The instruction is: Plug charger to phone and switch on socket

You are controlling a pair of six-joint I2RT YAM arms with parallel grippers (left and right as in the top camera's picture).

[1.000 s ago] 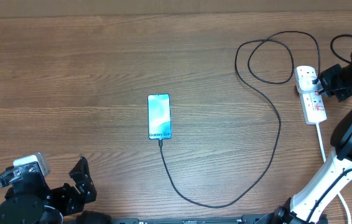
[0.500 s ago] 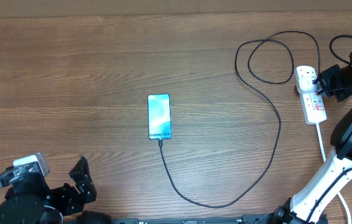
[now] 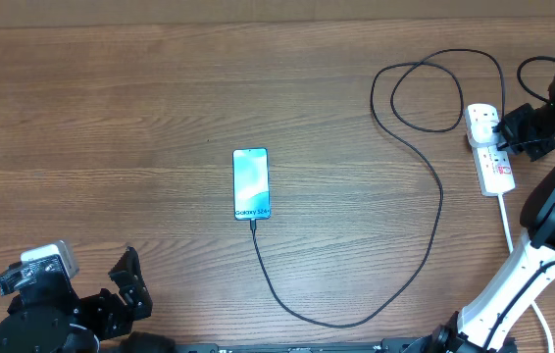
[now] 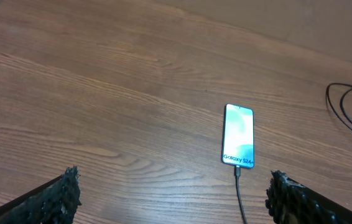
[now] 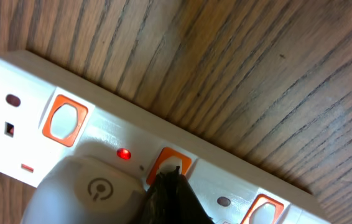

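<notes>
Right pincer (image 3: 509,133): sitting at the right edge of the overhead frame, reaching in over the socket from the right, jaws fully closed with nothing between them
Right pincer contact: in the right wrist view its dark fingertips (image 5: 170,193) are touching the orange-framed switch (image 5: 168,163) at the lower middle of the frame; I cannot tell whether they are pressing it down
Socket (image 3: 491,149): lying lengthwise on the table near the right edge of the overhead frame, with its thick white cord (image 3: 505,221) trailing down toward the lower right
Red light (image 5: 124,154): glowing on the socket's face just left of the touched switch
Plug body (image 5: 86,186): pale and rounded, sitting in the socket at the lower left of the right wrist frame, just beside the fingertips
Charger (image 3: 441,201): its black cable is running from the socket's upper end, looping in the upper right of the overhead frame, sweeping down through the lower middle and rising to the phone's lower end, where its small tip is sitting in the port
Phone (image 3: 251,183): lying flat and screen-up, glowing blue-teal, a little left of the overhead frame's centre and well apart from both pincers
Left pincer (image 3: 128,279): resting in the lower left corner of the overhead frame, jaws standing wide open, holding and touching nothing; in the left wrist view its two fingers (image 4: 55,199) are framing the bottom corners
Table (image 3: 111,98): wood-grain top, carrying the phone, the charger and the socket
</notes>
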